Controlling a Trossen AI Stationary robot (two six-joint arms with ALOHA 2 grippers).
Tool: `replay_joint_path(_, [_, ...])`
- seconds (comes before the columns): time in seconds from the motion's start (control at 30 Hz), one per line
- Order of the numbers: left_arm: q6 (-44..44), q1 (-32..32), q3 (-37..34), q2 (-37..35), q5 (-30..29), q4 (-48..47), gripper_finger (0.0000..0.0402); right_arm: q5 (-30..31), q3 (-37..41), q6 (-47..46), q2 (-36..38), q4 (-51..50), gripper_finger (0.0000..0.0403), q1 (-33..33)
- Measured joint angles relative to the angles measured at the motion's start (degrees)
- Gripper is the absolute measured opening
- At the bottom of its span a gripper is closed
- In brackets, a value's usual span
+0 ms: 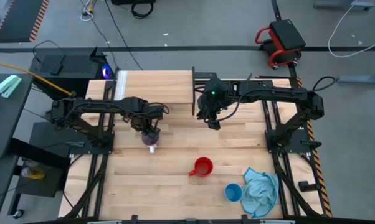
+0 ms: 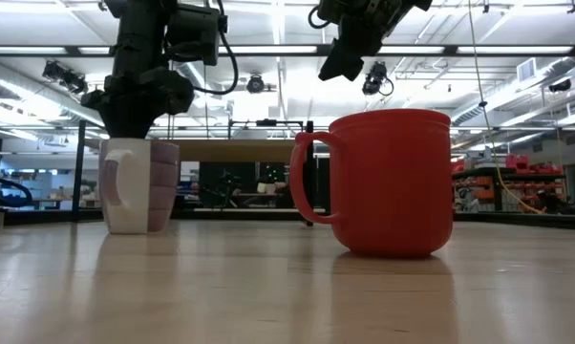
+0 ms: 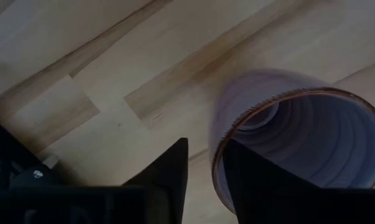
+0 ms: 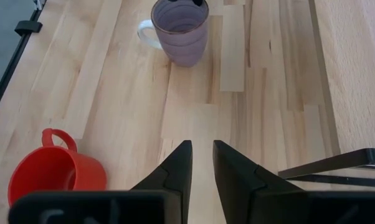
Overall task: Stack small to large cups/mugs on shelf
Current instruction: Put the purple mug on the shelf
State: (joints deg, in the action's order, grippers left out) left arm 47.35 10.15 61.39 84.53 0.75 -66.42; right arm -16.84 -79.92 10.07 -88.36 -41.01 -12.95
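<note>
Light-wood tabletop (image 1: 175, 186) carries the pale purple ribbed mug (image 1: 151, 144) upright near its middle, the left gripper (image 1: 149, 134) straddling its rim with fingers parted, one inside, one outside. Red mug (image 1: 203, 167) stands well apart with open board between, blue cup (image 1: 233, 192) beside the cloth (image 1: 260, 191) near the front edge. Right gripper (image 1: 211, 120) hangs slightly parted and empty beside the shelf (image 1: 155, 88).

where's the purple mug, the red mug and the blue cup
purple mug (image 4: 182, 31), right wrist view, on its side wall
red mug (image 2: 393, 182), low view, middle of its body
blue cup (image 1: 233, 192), high view, on its rim
</note>
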Motion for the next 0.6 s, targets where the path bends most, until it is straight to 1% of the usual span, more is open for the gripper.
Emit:
replay_joint_path(0.23, [0.0,-0.1,0.0,0.0,0.0,0.6,0.0102,0.0,0.0,0.0,0.0,0.0,0.0073,0.0])
replay_joint_path(0.6, [0.0,-0.1,0.0,0.3,0.3,0.8,0.0120,0.0,0.0,0.0,0.0,0.0,0.0073,0.0])
